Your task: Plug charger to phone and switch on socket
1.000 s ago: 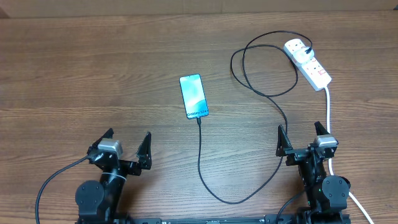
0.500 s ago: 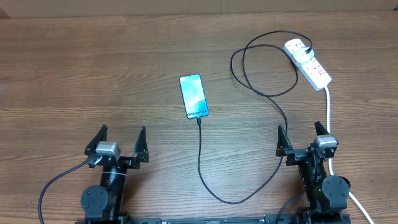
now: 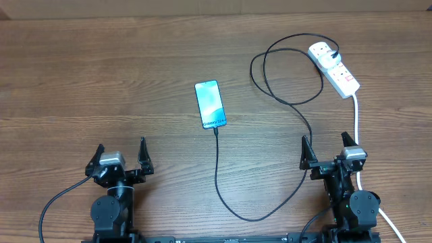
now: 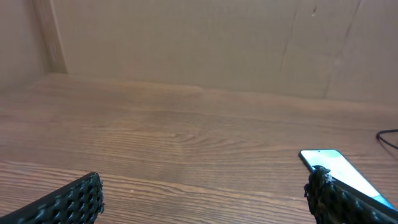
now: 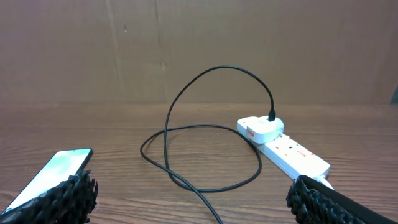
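Charger (image 3: 217,162), phone and socket lie spread over a brown wooden table (image 3: 101,67), seen from overhead. At the near left edge, the left gripper (image 3: 121,144) hovers with its fingers spread wide and nothing between them, well apart from every task item. Right of it, near the middle, the phone (image 3: 210,104) lies flat, screen up, with its lettering at the near end. The charger's tip meets that near end. From there the thin black cable runs toward the robot, curves right, climbs past the right gripper (image 3: 324,138) and loops over to a white adapter (image 3: 322,52). That adapter sits on the middle outlet of the socket (image 3: 335,67), which lies at the far right. Its red switch position is too small to read. The right gripper is also spread wide and empty, with the socket's thick white lead (image 3: 356,115) passing just beside it
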